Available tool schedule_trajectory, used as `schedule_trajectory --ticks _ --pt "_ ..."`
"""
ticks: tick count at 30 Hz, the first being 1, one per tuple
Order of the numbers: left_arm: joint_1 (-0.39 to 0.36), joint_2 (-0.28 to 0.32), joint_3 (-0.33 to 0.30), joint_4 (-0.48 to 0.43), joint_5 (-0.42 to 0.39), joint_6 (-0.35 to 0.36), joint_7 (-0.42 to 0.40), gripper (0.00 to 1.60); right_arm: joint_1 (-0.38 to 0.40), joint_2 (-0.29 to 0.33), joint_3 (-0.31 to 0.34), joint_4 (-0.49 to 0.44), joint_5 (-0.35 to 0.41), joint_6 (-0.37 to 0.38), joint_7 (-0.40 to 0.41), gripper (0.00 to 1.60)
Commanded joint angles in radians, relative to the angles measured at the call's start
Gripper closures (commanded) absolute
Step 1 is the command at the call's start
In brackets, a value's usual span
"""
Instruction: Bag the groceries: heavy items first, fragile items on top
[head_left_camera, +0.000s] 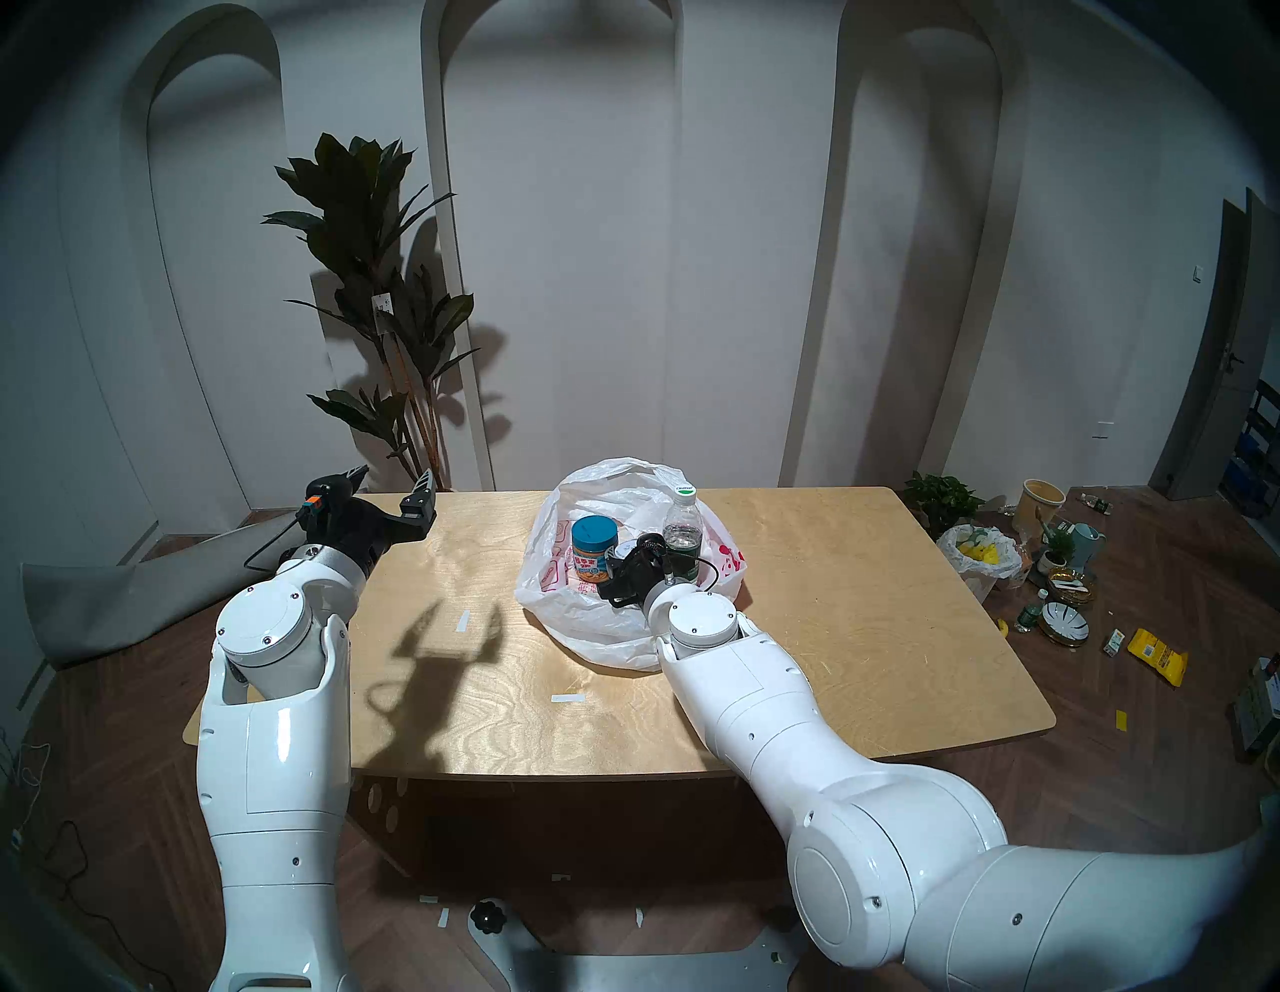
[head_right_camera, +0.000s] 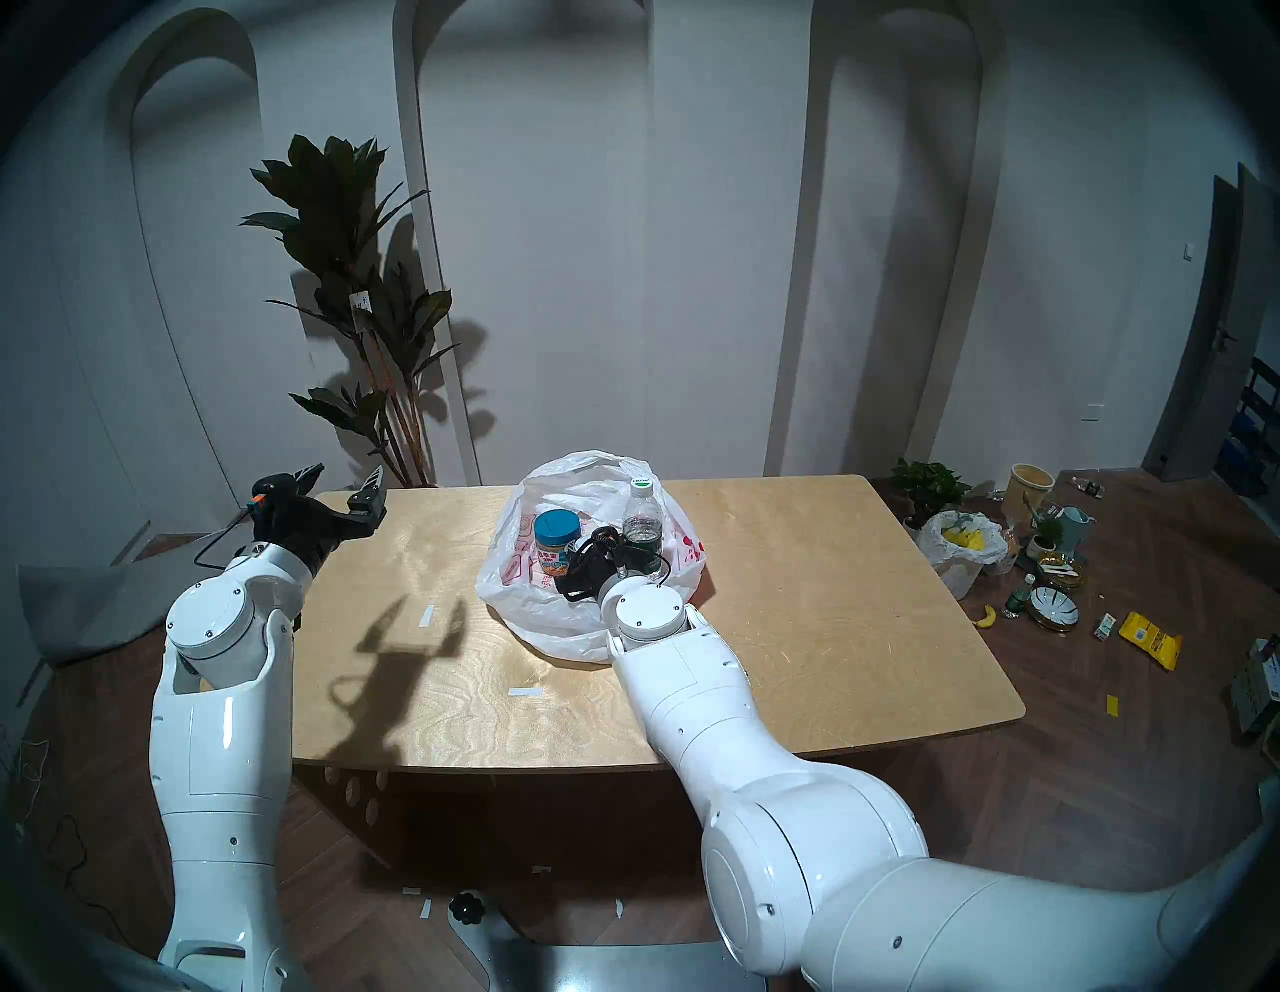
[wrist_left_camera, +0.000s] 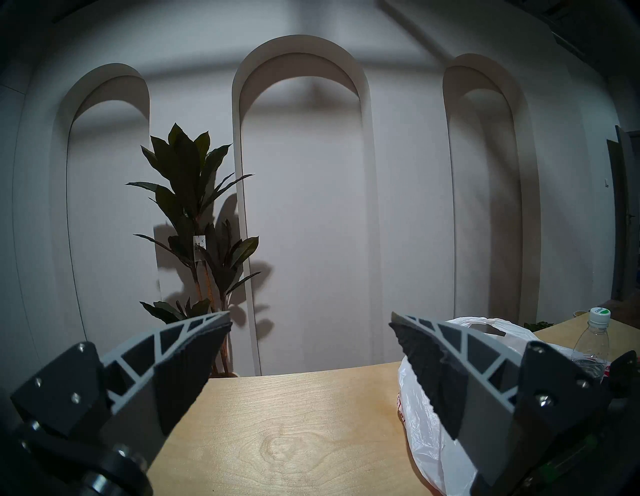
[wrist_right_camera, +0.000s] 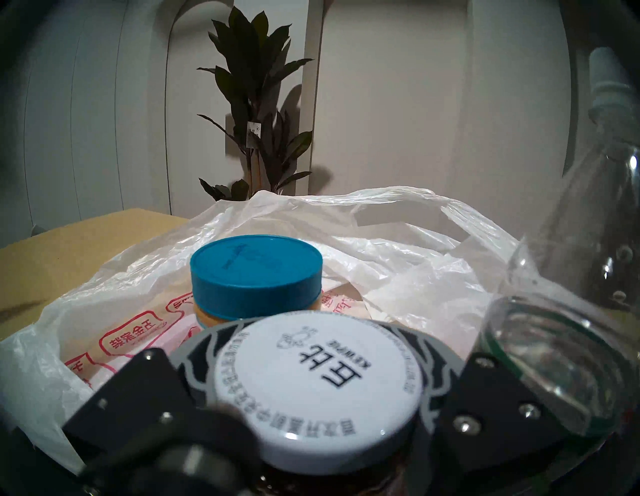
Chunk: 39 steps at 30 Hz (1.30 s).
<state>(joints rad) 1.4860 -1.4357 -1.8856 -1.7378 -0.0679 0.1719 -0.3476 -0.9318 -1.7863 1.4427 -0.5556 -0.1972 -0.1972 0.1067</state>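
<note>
the white bag (head_left_camera: 589, 623) lies open on the table (head_left_camera: 866, 623), holding the blue-lidded jar (head_left_camera: 593, 551) and water bottle (head_left_camera: 682, 533) upright. the right gripper (wrist_right_camera: 318, 381) grips the white-lidded jar (wrist_right_camera: 317, 384) between them, inside the bag. the left gripper (wrist_left_camera: 310, 327) hovers spread wide, empty, over the table's left edge.

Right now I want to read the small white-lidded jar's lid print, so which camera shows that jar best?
The right wrist view: the white-lidded jar fills the foreground, its lid print sharp, between the right end effector's fingers. Both head views show only a sliver of it behind the wrist. The left wrist view does not show it.
</note>
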Motion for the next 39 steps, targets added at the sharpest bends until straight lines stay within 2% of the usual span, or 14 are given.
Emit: schedule_trajectory --ticks 1,2,3,7,8,9,10,24,32,39 --pt "-0.01 0.003 0.001 -0.023 0.002 -0.004 0.001 0.0 0.106 -0.008 0.003 0.098 0.003 -0.077 -0.005 1.6" --pt "-0.01 0.003 0.001 -0.024 0.002 -0.004 0.002 0.0 0.112 -0.007 0.004 0.11 0.004 -0.086 -0.006 1.28" --pt "-0.01 0.003 0.001 -0.024 0.002 -0.003 0.002 0.0 0.122 -0.006 0.005 0.128 0.005 -0.099 -0.007 1.17" --pt "-0.009 0.003 0.001 -0.024 0.002 -0.003 0.002 0.0 0.145 -0.003 0.009 0.171 0.007 -0.129 -0.008 1.14" --pt "-0.009 0.003 0.001 -0.024 0.001 -0.003 0.002 0.0 0.15 -0.002 0.01 0.18 0.008 -0.135 -0.008 0.84" --pt "-0.009 0.003 0.002 -0.024 0.001 -0.003 0.002 0.0 0.157 -0.003 0.011 0.193 0.008 -0.145 -0.009 0.2" --pt "-0.009 0.003 0.002 -0.024 0.001 -0.003 0.002 0.0 0.16 -0.003 0.012 0.2 0.008 -0.15 -0.01 0.0" --pt "-0.009 0.004 0.002 -0.025 0.001 -0.003 0.003 0.0 0.185 -0.013 0.019 0.241 0.011 -0.232 -0.007 0.0" --pt "-0.009 0.005 0.002 -0.023 -0.001 -0.004 0.003 0.0 0.2 -0.035 0.026 0.203 0.024 -0.264 0.006 0.0" --pt "-0.01 0.006 0.003 -0.02 -0.002 -0.004 0.002 0.0 0.233 -0.057 0.047 0.131 0.056 -0.311 0.031 0.0"
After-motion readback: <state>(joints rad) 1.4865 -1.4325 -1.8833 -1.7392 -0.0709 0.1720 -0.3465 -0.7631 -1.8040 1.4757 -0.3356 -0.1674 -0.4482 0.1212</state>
